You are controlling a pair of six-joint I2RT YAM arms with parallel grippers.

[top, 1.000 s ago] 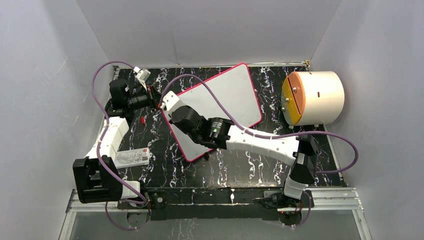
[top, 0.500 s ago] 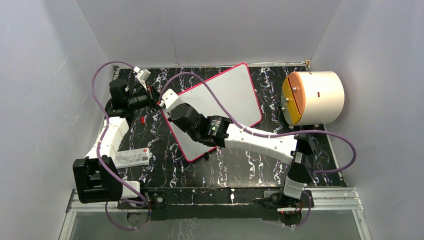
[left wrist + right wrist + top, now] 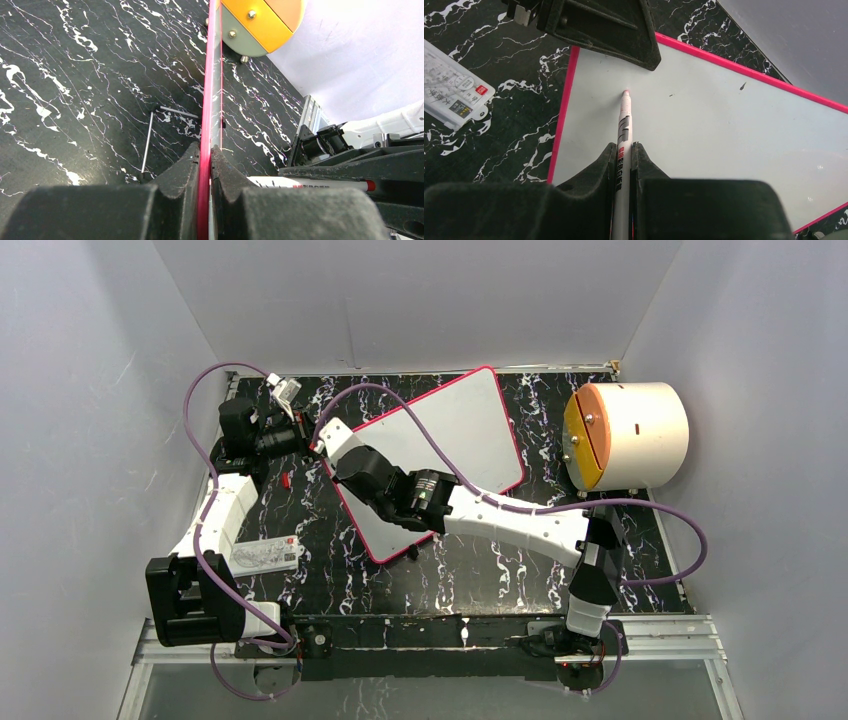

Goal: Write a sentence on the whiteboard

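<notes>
The whiteboard [image 3: 455, 435], white with a red-pink rim, lies slanted on the black marbled table. My left gripper [image 3: 303, 440] is shut on the board's left corner; in the left wrist view the rim [image 3: 212, 75] runs edge-on between its jaws [image 3: 205, 155]. My right gripper [image 3: 624, 150] is shut on a white marker [image 3: 624, 125], whose red tip [image 3: 626, 92] rests at the board surface [image 3: 704, 120] just below the left gripper's finger [image 3: 609, 30]. In the top view the right gripper [image 3: 335, 445] hovers over that corner. No sentence shows on the visible board.
A cream cylinder with an orange face [image 3: 625, 435] stands at the back right. A white printed card [image 3: 265, 555] lies beside the left arm. A thin bent metal rod [image 3: 150, 135] lies behind the board, and a small red piece [image 3: 286, 480] lies left of it.
The right arm has shifted slightly left and away, bringing the marker closer to the corner that the left gripper holds. The left arm and the board have stayed put.
</notes>
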